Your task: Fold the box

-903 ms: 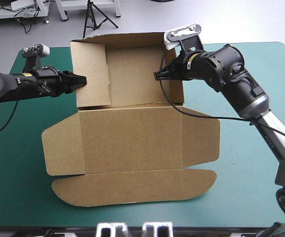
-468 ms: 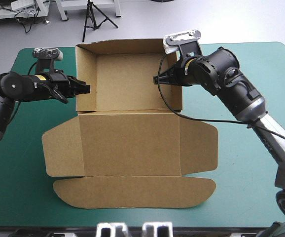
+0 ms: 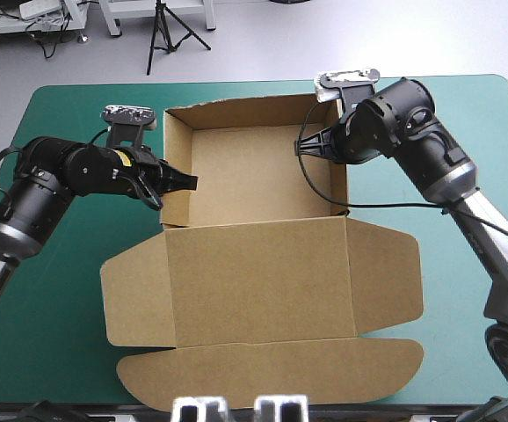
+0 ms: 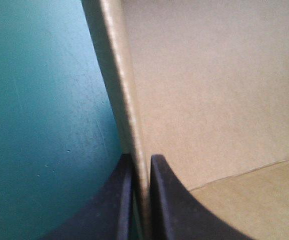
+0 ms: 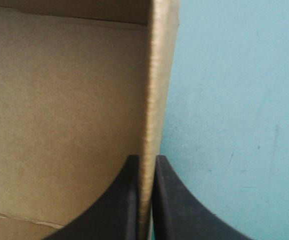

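Note the brown cardboard box held in the air above the teal-green cover: tray walls raised, lid flat nearside. The left gripper and right gripper each clench one side wall, likely lowering the box to the table.

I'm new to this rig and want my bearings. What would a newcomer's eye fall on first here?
The brown box dominates, held in the air above the middle of the teal-green cover: its far part is an open tray with walls raised, its near part lies flat. The left pincer is shut on the tray's left wall and the right pincer on its right wall, each seen from close in its wrist view.
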